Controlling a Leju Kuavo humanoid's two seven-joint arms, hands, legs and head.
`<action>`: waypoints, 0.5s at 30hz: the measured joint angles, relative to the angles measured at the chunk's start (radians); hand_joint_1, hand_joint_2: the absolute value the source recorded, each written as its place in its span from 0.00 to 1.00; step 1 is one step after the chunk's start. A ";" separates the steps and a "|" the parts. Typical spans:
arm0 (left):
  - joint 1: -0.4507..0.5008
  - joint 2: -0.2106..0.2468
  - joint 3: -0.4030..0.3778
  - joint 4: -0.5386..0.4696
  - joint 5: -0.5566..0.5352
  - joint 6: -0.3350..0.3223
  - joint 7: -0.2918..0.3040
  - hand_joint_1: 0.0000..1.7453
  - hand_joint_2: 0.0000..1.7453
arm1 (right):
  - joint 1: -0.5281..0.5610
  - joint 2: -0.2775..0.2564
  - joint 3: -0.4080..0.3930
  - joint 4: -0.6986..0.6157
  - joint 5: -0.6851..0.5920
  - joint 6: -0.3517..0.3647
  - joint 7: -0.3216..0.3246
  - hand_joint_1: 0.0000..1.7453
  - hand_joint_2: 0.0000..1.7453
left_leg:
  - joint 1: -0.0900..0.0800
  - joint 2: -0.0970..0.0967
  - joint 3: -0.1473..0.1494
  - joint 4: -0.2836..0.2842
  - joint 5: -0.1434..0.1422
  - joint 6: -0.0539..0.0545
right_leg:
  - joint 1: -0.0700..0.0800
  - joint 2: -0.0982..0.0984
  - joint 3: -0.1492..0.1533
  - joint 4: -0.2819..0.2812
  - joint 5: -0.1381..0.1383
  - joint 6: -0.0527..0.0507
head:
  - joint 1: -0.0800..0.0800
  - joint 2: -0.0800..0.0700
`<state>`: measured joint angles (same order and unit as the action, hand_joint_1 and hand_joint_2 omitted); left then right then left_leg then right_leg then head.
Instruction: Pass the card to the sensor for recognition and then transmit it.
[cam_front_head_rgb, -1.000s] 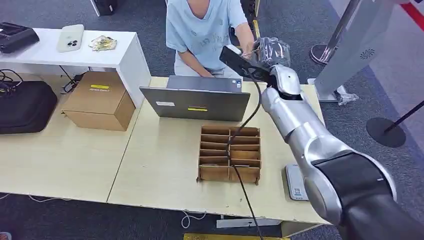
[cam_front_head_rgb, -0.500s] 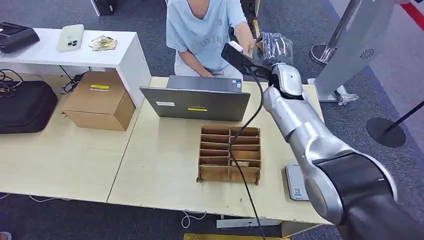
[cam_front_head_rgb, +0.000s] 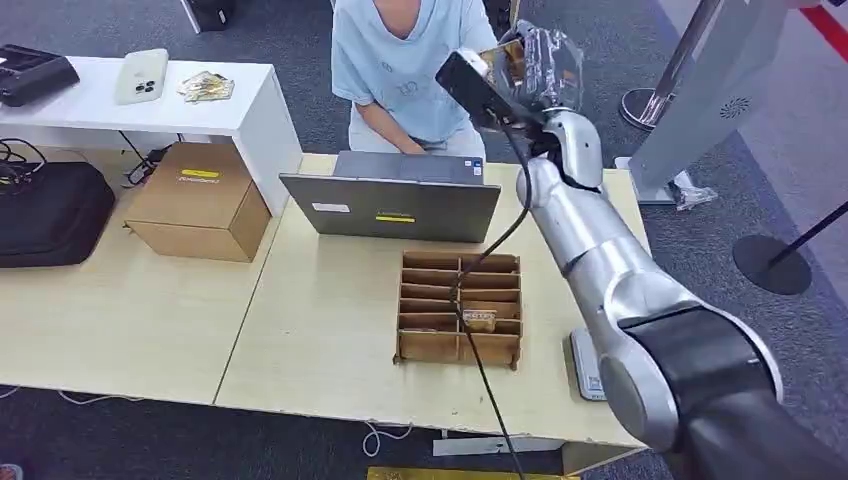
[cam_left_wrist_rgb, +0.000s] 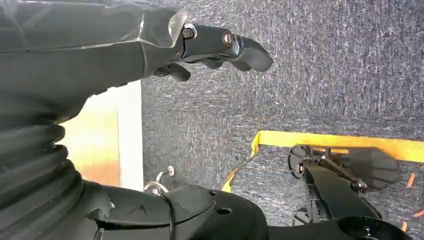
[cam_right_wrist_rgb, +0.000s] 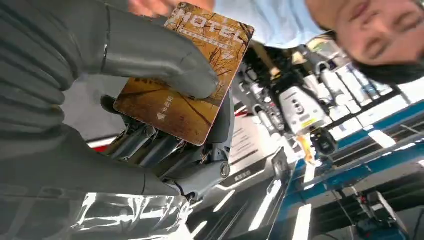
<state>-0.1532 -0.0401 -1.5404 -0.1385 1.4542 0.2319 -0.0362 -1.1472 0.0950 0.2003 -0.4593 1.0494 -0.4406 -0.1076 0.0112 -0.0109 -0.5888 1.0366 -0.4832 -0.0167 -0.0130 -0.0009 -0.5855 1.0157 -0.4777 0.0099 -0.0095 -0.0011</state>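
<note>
Step in hand: taking the card from the person, before it goes to the sensor, by my reading; the card (cam_right_wrist_rgb: 186, 70) is held up near the person (cam_front_head_rgb: 405, 60) seated behind the laptop (cam_front_head_rgb: 392, 205), well away from the sensor (cam_front_head_rgb: 590, 368) at the near right edge of the surface (cam_front_head_rgb: 330, 330).
Right hand (cam_front_head_rgb: 535, 70): lifted high beyond the far edge of the surface, gripping the card; in the right wrist view the thumb presses its printed face and the darker fingers (cam_right_wrist_rgb: 150, 145) back it from behind.
Card position: in the right hand, in the air, orange-brown with "HOTEL" lettering, its free end pointing toward the person.
Person's hand (cam_right_wrist_rgb: 150, 6): at the card's far edge; touching or just short of it, cannot tell.
Left hand (cam_left_wrist_rgb: 220, 47): hanging over the carpeted floor (cam_left_wrist_rgb: 325, 75), fingers curled loosely, holding nothing that I can see.
Card rack (cam_front_head_rgb: 460, 308): wooden divider box at mid-surface, one similar card lying in a compartment.
Next move calls for: keeping the grip on the card as the person lets go, then carrying it back toward the sensor; letting go early risks a drop.
</note>
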 joint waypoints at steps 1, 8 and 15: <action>0.001 0.000 0.000 0.000 0.002 0.000 -0.001 0.00 1.00 | 0.003 0.002 -0.006 -0.015 -0.025 0.011 -0.019 1.00 1.00 | 0.000 0.000 0.000 0.000 0.000 0.000 | 0.000 0.000 0.000 0.000 0.000 0.000 | 0.000 0.000; 0.011 0.000 0.000 0.000 0.009 0.000 -0.018 0.00 1.00 | 0.080 -0.005 -0.015 -0.193 -0.163 0.118 -0.060 1.00 1.00 | 0.000 0.000 0.000 0.000 0.000 0.000 | 0.000 0.000 0.000 -0.001 0.000 0.000 | 0.000 0.000; 0.014 0.000 0.000 0.000 0.020 0.000 -0.027 0.00 1.00 | 0.175 -0.060 -0.005 -0.451 -0.391 0.287 -0.052 1.00 1.00 | 0.000 0.000 0.000 0.000 0.000 0.000 | 0.000 0.000 0.000 -0.001 0.000 0.000 | 0.000 0.000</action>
<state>-0.1391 -0.0397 -1.5400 -0.1385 1.4740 0.2319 -0.0637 -0.9720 0.0351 0.1957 -0.9103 0.6583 -0.1540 -0.1598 0.0111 -0.0114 -0.5888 1.0367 -0.4834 -0.0166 -0.0131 -0.0013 -0.5857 1.0148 -0.4777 0.0100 -0.0095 -0.0011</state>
